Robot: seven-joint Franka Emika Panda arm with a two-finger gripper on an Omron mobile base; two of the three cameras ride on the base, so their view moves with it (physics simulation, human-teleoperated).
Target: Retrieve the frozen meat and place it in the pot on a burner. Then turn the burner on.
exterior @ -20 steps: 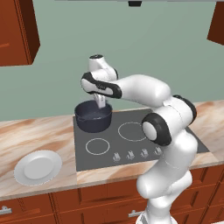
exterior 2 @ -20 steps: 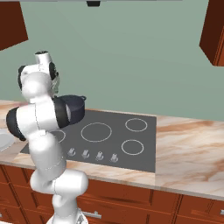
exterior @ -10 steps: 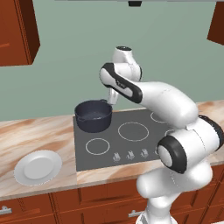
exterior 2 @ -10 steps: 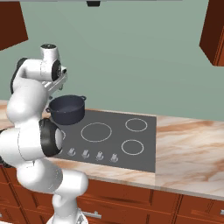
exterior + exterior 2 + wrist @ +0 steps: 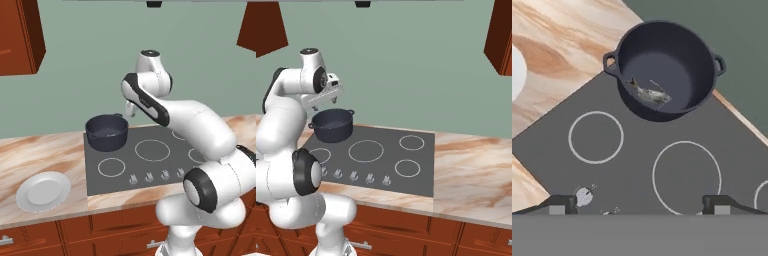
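Dark blue-grey metal marks the pot [image 5: 107,132], the landmark for this legend.

Left base view: the pot stands on the rear-left burner of the black cooktop [image 5: 150,160]. A round white plate [image 5: 44,191] lies on the marble counter [image 5: 35,150], well to the pot's front-left. The gripper [image 5: 129,108] hangs above and just right of the pot's rim. A row of knobs [image 5: 156,176] runs along the cooktop's front edge, forward and right of the pot.

Right base view: the pot [image 5: 332,125] sits at the cooktop's [image 5: 381,160] far-left corner; the gripper [image 5: 325,97] hovers above it, clear of the rim.

Hand view: the frozen meat [image 5: 648,94] lies on the floor of the pot [image 5: 664,67], toward the near wall. The gripper [image 5: 639,204] has its jaws spread wide with nothing between them; each fingertip [image 5: 559,203] stands apart at the bottom edge.

Handling: the meat is judged small, light, rigid and probably slick, best pinched across its narrow body. The pot looks heavier and stiff; its loop handle [image 5: 610,62] offers a hold. Placement appears done, so the knob serving the pot's burner seems next.
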